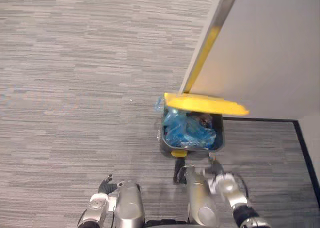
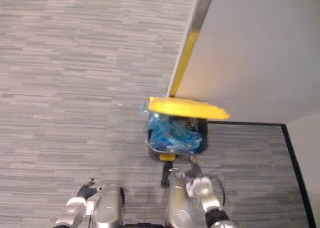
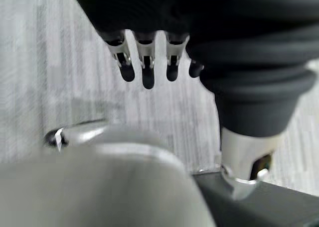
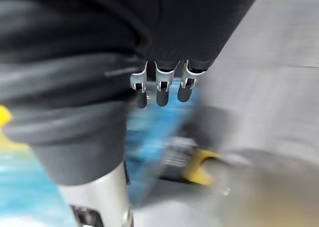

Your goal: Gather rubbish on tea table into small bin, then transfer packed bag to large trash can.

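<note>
The blue bag (image 1: 189,130) lies in the bin (image 1: 167,147) at frame centre, under its raised yellow lid (image 1: 205,104); right hand (image 1: 226,184) just below, nearer; left hand (image 1: 98,201) lower left; both hands' fingers (image 3: 145,72) released, empty.

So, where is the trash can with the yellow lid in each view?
Left eye view: trash can right of centre, against the white wall, yellow lid open, blue bag inside.
Right eye view: trash can near centre.
Left wrist view: grey carpet past the left hand.
Right wrist view: blurred blue bag and yellow pedal past the right hand.
Shared landmark: the striped grey carpet.
</note>
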